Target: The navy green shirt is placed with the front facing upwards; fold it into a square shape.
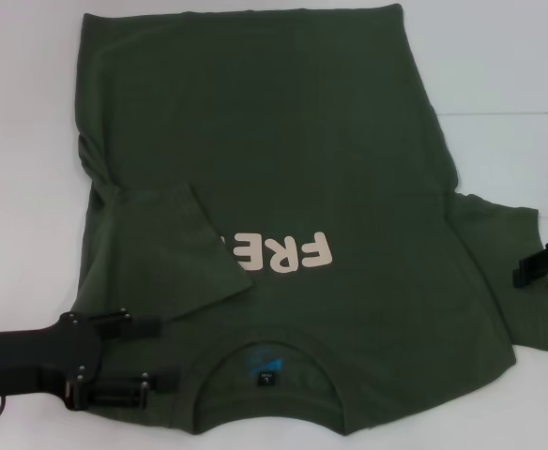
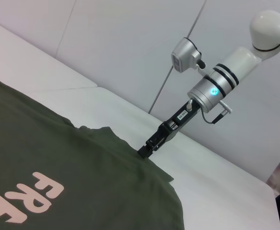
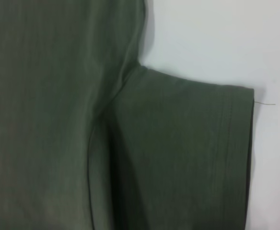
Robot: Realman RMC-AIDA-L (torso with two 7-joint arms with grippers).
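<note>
The navy green shirt (image 1: 293,169) lies flat across the middle of the head view. One sleeve is folded in at left. The other sleeve (image 1: 509,281) is not folded yet. The left gripper (image 1: 157,356) sits wide apart at lower left, holding nothing. The right gripper (image 1: 537,267) is at the right edge, on the sleeve's end; it does not grip yet.

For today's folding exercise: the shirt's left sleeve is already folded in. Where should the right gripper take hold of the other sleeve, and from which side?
Probably at the hem edge of the flat right sleeve of the navy green shirt, coming from the robot's right, off the white table. That hem lies free and outward, where the right gripper sits. The left gripper rests near the collar.
</note>
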